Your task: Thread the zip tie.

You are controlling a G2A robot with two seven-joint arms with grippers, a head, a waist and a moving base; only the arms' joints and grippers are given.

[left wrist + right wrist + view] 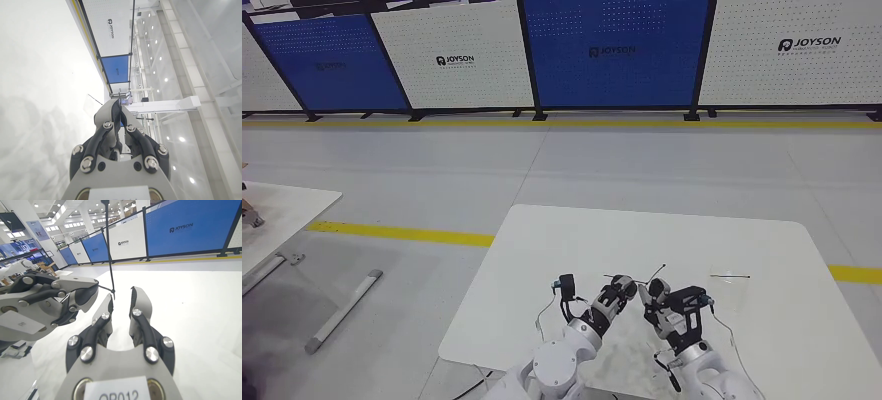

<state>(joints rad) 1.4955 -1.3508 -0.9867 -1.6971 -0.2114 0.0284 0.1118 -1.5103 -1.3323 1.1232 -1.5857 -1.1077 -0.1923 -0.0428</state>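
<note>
A black zip tie [109, 256] is pinched in my left gripper [95, 286], which is shut on one end of it. From those fingertips a short piece runs to a small junction just beyond my right gripper [122, 294], and a long strap rises from there. The right gripper is open with nothing between its fingers, and the junction hangs close to one fingertip [110, 298]. In the top view both grippers, left [622, 290] and right [650, 293], meet over the middle of the table. The left wrist view shows the left gripper [119, 106] shut on the thin strap.
A second black zip tie [730, 276] lies flat on the white table [642, 230] to the right of the arms, also seen as zip tie [95, 99]. Blue and white fence panels [612, 50] stand far behind, across the floor.
</note>
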